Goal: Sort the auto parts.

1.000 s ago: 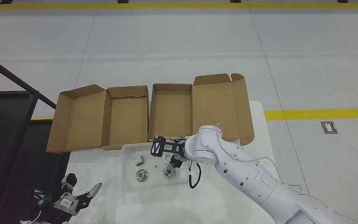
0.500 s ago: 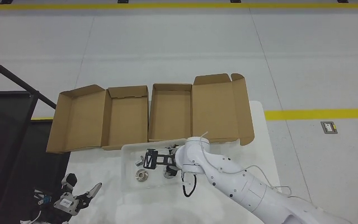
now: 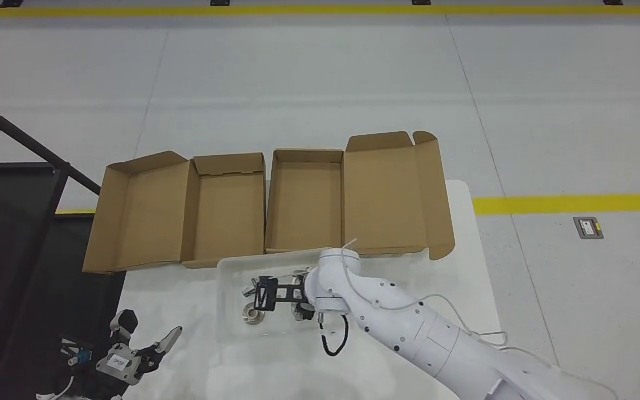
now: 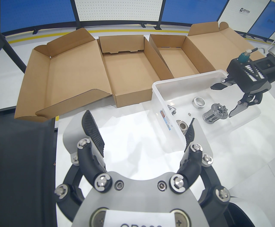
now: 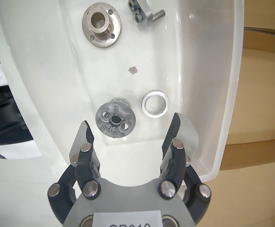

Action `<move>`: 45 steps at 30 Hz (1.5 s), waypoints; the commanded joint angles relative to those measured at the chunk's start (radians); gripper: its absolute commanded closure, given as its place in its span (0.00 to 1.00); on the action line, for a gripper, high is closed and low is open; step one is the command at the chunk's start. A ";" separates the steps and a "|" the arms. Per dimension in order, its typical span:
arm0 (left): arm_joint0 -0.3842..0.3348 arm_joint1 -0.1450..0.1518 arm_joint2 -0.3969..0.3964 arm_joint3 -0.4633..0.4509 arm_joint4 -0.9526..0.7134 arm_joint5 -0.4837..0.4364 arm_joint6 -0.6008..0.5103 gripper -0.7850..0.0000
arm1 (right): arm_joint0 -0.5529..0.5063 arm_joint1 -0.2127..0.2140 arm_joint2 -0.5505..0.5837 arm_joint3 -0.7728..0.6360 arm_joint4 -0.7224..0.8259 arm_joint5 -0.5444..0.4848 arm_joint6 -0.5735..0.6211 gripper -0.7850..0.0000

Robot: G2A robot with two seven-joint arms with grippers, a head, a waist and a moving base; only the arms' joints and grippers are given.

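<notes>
Right gripper (image 5: 131,129), jaws spread wide, hangs over a clear plastic bin (image 5: 234,86). Below, nearer one jaw, a slotted metal hub (image 5: 115,120) lies just beside a metal ring (image 5: 155,103). Best to centre on the hub, descend straight, and avoid catching the ring.

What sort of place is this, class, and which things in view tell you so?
Probably a factory or robot test hall: yellow floor lines, pegboard panels, and a clear bin of metal parts beside open cardboard boxes.

Left jaws, right jaws: both wide apart
</notes>
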 commanded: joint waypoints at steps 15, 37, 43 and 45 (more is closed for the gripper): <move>0.000 0.000 0.000 0.000 0.000 0.000 0.000 0.00 | 0.016 -0.074 -0.038 0.125 -0.007 0.002 0.043 0.31; 0.000 0.000 0.000 0.000 0.000 0.000 0.000 0.00 | 0.039 -0.139 -0.029 0.250 -0.002 -0.037 0.025 1.00; 0.000 0.000 0.000 0.000 0.000 0.000 0.000 0.00 | 0.039 -0.125 -0.001 0.128 -0.031 -0.042 0.050 1.00; 0.000 0.000 0.000 0.000 0.000 0.000 0.000 0.00 | 0.030 -0.108 0.024 0.040 -0.038 -0.046 0.089 1.00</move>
